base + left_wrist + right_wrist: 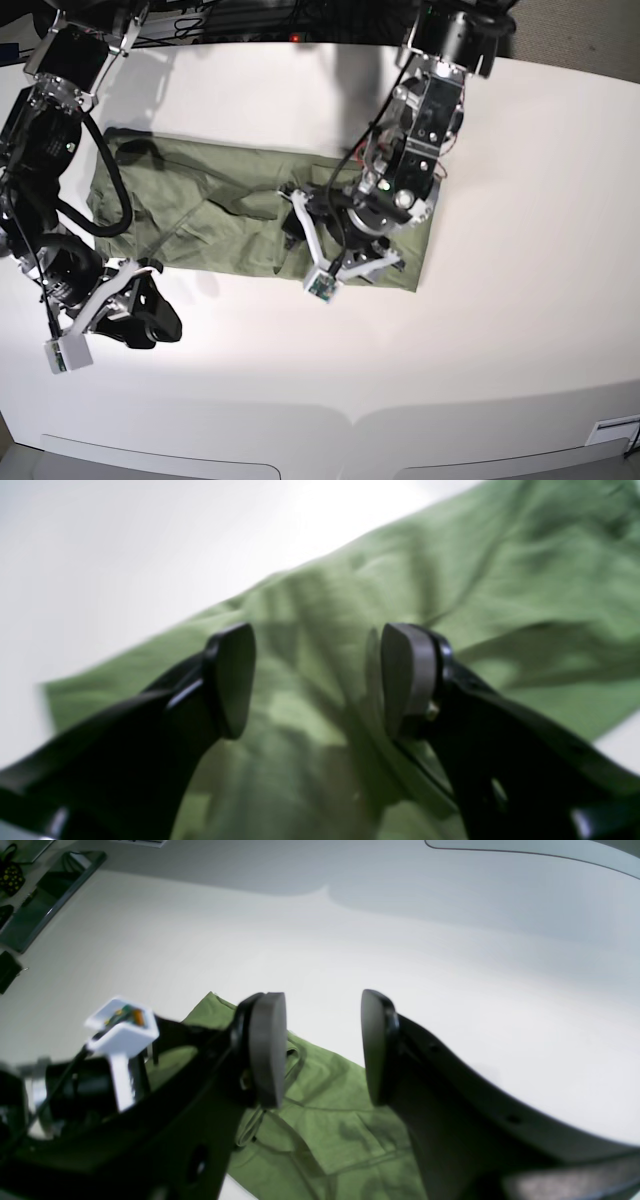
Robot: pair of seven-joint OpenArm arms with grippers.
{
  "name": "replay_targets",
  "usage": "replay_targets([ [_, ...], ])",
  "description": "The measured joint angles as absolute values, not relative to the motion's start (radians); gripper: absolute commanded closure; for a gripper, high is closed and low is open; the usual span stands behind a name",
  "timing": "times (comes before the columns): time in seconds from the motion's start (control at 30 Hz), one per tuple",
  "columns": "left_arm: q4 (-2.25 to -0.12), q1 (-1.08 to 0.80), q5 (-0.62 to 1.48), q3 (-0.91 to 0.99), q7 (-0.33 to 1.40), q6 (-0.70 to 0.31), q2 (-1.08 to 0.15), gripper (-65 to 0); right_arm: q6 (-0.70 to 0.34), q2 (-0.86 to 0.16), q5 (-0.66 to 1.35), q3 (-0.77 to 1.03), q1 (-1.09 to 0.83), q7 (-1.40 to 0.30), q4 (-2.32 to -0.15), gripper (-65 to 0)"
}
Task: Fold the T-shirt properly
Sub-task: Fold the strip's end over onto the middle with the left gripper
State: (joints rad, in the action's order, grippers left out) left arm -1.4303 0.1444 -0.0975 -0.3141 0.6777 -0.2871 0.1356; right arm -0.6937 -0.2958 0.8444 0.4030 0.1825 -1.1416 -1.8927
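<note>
**Both grippers open and empty, shirt part-folded on the table**

Left gripper (317, 680), with two black fingers tipped by grey oval pads, hangs just above the T-shirt with its jaws well apart and nothing between them. In the overhead base view this arm reaches in from the far edge of the white table (520, 300) and sits over the right-hand part of the cloth.

Right gripper (324, 1047), of the same black build, also has its jaws apart and holds nothing. In the base view it hovers over bare table near the left edge, just off the shirt's near hem and not touching the cloth.

The wrinkled sage-green short-sleeved cotton T-shirt (230, 215) lies on the far half of the table as a long, low band running left to right. Its near edge looks fairly straight. Creases and a lifted ridge cross the middle, and a seam or hem line shows in the right wrist view. Which parts are sleeves or neck cannot be told for certain.

As a judgement: the band shape suggests at least one lengthwise fold is already made, so the task seems partly done. Left to do appear to be smoothing the wrinkles and folding the band across into a compact rectangle.
</note>
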Motion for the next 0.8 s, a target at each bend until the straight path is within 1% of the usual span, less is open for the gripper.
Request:
replay_targets([
  [0.1,-1.431,0.189,-0.089,-0.314,0.719,-0.278,0.136,-38.6,-0.694,-0.296,0.844,0.403,0.183,-1.142,-1.893,-25.1],
  [0.23,-1.431,0.186,-0.060,-0.314,0.720,-0.270,0.138,-38.6,-0.694,-0.296,0.844,0.403,0.182,-1.142,-1.893,-25.1],
  [0.33,-1.431,0.183,-0.131,-0.314,0.722,-0.271,0.137,-38.6,-0.694,-0.296,0.844,0.403,0.182,-1.142,-1.893,-25.1],
  [0.4,-1.431,0.179,-0.131,-0.314,0.717,-0.268,0.125,-38.6,-0.694,-0.296,0.845,0.403,0.182,-1.142,-1.893,-25.1],
  [0.5,-1.431,0.136,-0.083,-0.314,0.691,-0.209,0.116,-38.6,-0.694,-0.296,0.847,0.403,0.183,-1.142,-1.893,-25.1],
  [0.63,-1.430,0.068,-0.031,-0.315,0.654,-0.213,0.124,-38.6,-0.694,-0.296,0.846,0.403,0.183,-1.142,-1.893,-25.1],
  [0.8,-1.430,0.067,-0.017,-0.314,0.635,-0.215,0.125,-38.6,-0.694,-0.296,0.847,0.403,0.183,-1.142,-1.893,-25.1],
])
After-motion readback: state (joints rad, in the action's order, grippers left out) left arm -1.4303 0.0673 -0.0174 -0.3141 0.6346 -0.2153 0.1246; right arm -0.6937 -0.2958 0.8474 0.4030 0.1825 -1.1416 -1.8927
